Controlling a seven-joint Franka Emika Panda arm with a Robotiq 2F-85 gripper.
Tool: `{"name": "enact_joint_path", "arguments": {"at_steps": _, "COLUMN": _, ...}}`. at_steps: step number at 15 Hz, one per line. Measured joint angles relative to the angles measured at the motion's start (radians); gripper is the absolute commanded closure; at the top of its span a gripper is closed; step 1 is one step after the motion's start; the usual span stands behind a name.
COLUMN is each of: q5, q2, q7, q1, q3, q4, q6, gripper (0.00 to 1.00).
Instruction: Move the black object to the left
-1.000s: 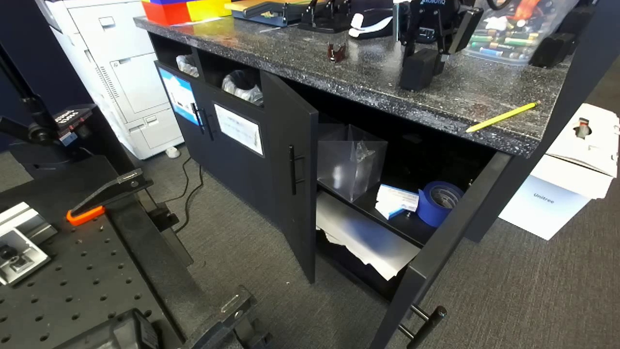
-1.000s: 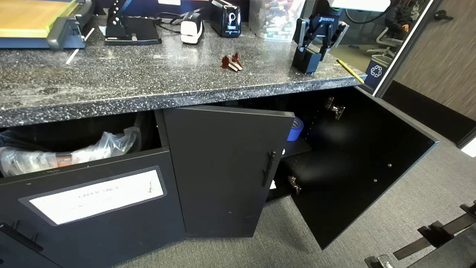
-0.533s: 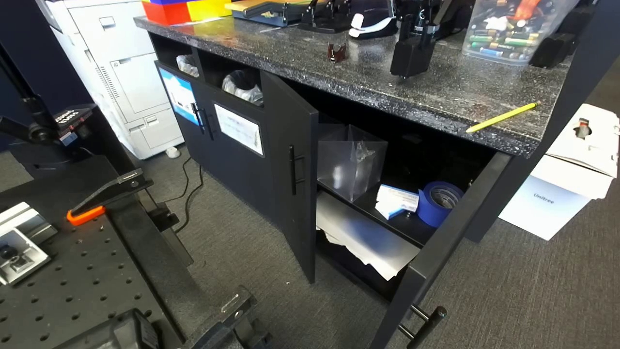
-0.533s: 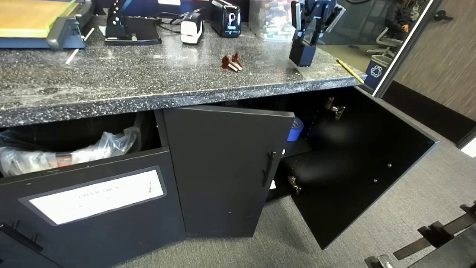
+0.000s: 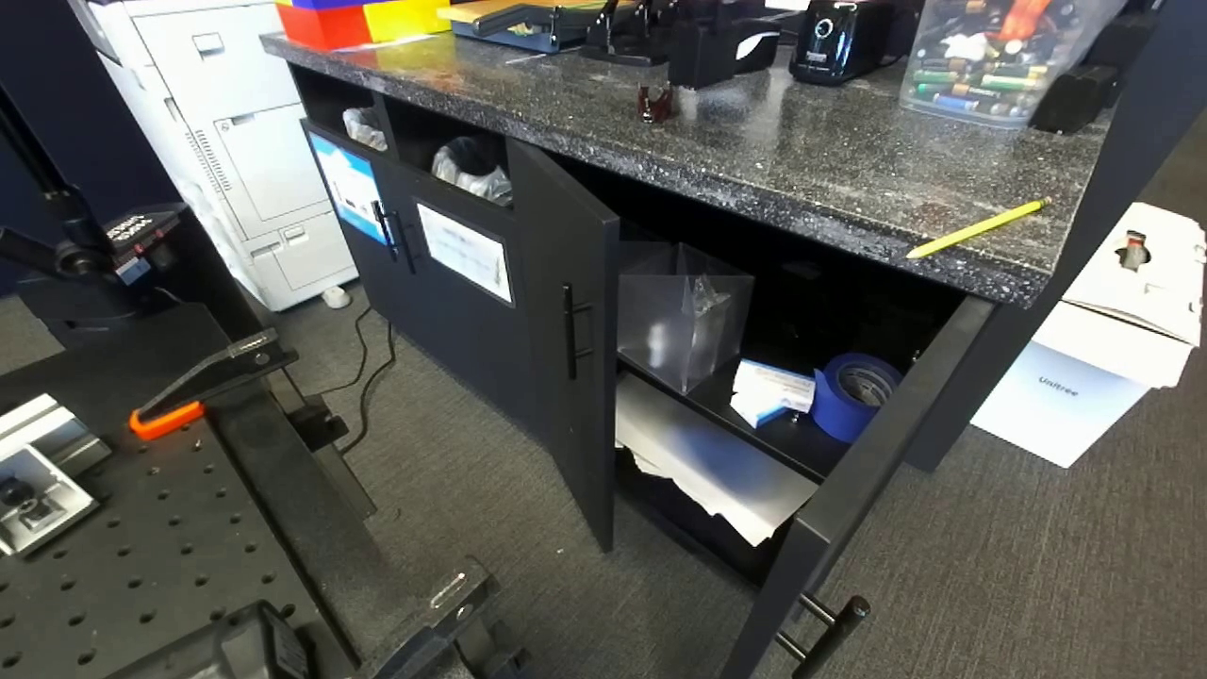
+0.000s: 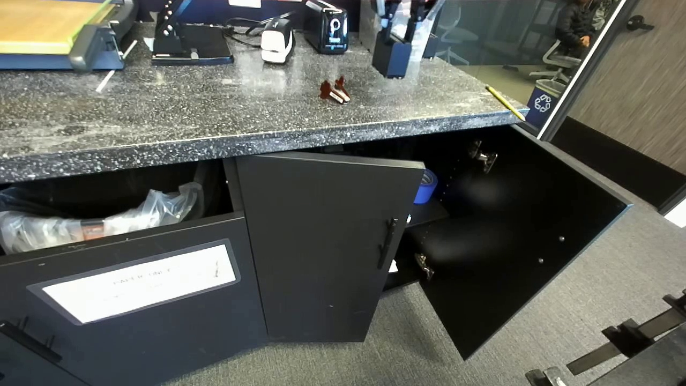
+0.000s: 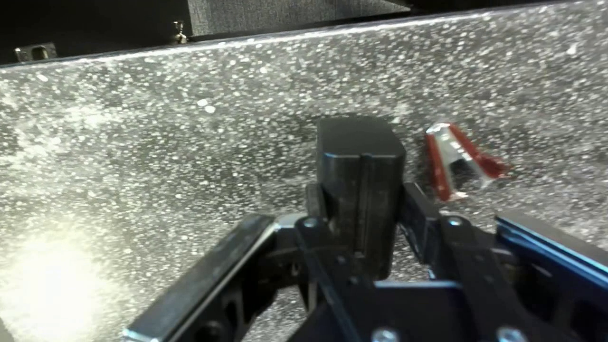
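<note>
The black object (image 6: 391, 58) is a small matte black block. My gripper (image 7: 365, 209) is shut on it, with a finger pressed to each of its two sides in the wrist view. The block's grooved face (image 7: 356, 190) shows between the fingers. In both exterior views the block is upright and appears held a little above the speckled counter (image 6: 187, 107). In an exterior view the block (image 5: 700, 55) stands out in front of the white-and-black stapler and partly hides it. Most of the gripper is cut off by the top edge there.
A red staple remover (image 6: 335, 92) lies close to the block, also in the wrist view (image 7: 439, 161). A black sharpener (image 6: 326, 27), a white stapler (image 6: 276, 40) and a clear bin (image 5: 981, 71) stand behind. A yellow pencil (image 5: 981, 226) lies at the counter edge. Cabinet doors (image 5: 575, 377) hang open.
The gripper has lifted the black object off the counter and carried it leftward and up in both exterior views. The staple remover and pencil have not moved.
</note>
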Motion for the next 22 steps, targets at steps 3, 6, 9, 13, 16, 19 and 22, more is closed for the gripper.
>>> {"name": "enact_joint_path", "arguments": {"at_steps": 3, "q5": 0.0, "q2": 0.007, "q7": 0.007, "q1": 0.059, "q3": 0.029, "q4": 0.013, "q6": -0.026, "gripper": 0.83}}
{"name": "enact_joint_path", "arguments": {"at_steps": 6, "q5": 0.0, "q2": 0.017, "q7": 0.007, "q1": 0.109, "q3": 0.044, "q4": 0.011, "q6": -0.026, "gripper": 0.83}}
{"name": "enact_joint_path", "arguments": {"at_steps": 9, "q5": 0.0, "q2": 0.033, "q7": 0.007, "q1": 0.144, "q3": 0.057, "q4": 0.011, "q6": -0.026, "gripper": 0.83}}
{"name": "enact_joint_path", "arguments": {"at_steps": 13, "q5": 0.0, "q2": 0.074, "q7": 0.005, "q1": 0.156, "q3": 0.069, "q4": 0.012, "q6": -0.023, "gripper": 0.83}}
{"name": "enact_joint_path", "arguments": {"at_steps": 16, "q5": 0.0, "q2": 0.078, "q7": 0.005, "q1": 0.156, "q3": 0.07, "q4": 0.018, "q6": -0.018, "gripper": 0.3}}
{"name": "enact_joint_path", "arguments": {"at_steps": 19, "q5": 0.0, "q2": 0.081, "q7": 0.005, "q1": 0.153, "q3": 0.071, "q4": 0.012, "q6": -0.014, "gripper": 0.1}}
{"name": "enact_joint_path", "arguments": {"at_steps": 22, "q5": 0.007, "q2": 0.076, "q7": 0.001, "q1": 0.14, "q3": 0.084, "q4": 0.019, "q6": -0.023, "gripper": 0.0}}
